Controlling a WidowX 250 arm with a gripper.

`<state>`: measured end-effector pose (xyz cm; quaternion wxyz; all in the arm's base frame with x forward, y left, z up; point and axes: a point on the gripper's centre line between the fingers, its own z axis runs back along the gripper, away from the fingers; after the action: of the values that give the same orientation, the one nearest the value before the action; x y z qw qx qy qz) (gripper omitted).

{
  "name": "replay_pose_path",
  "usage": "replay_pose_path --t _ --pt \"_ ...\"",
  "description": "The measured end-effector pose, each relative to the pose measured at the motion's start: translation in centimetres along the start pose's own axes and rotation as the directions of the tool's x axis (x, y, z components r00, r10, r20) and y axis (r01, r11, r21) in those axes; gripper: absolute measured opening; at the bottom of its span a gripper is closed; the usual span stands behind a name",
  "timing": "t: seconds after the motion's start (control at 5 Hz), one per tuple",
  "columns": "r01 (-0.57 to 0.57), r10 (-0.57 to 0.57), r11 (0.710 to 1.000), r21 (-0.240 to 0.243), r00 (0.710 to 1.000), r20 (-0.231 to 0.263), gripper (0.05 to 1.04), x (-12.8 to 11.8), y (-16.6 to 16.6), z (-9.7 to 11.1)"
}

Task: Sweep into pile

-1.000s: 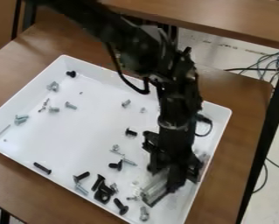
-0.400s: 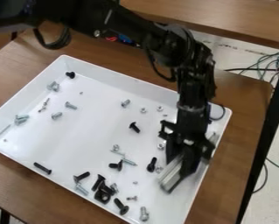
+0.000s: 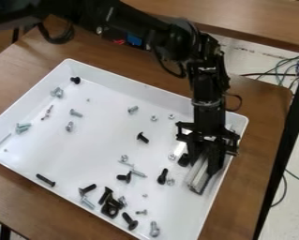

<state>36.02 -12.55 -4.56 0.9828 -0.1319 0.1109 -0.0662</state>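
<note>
Gripper point(image 3: 208, 163): clamped on silver bar point(image 3: 198, 181), by right edge
Screws point(image 3: 130, 221): scattered over white tray point(image 3: 95, 145), thickest near bottom edge
Sweep: seemingly early, pile unformed
Next stroke: probably drag bar bottomward

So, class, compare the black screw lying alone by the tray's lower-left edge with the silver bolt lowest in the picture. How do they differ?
The black screw is dark, while the silver bolt is light and shiny. The black screw slants down to the right; the silver bolt points nearly straight up the picture. Both lie flat in the white tray.
</note>
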Motion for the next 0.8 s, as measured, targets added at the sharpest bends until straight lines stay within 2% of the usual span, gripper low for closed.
replay_pose_path --t 0.2,0.4,0.6,0.8 --pt "-0.094 0.096 0.995 -0.038 0.994 0.055 0.357 0.9 2.4 0.6" --pt "-0.132 0.135 0.990 -0.046 0.989 0.057 0.357 1.0 3.9 0.8" --pt "-0.248 0.252 0.967 -0.059 0.966 0.062 0.357 -0.2 8.9 1.9" --pt "-0.366 0.371 0.928 -0.072 0.925 0.080 0.356 -1.3 14.4 3.0"
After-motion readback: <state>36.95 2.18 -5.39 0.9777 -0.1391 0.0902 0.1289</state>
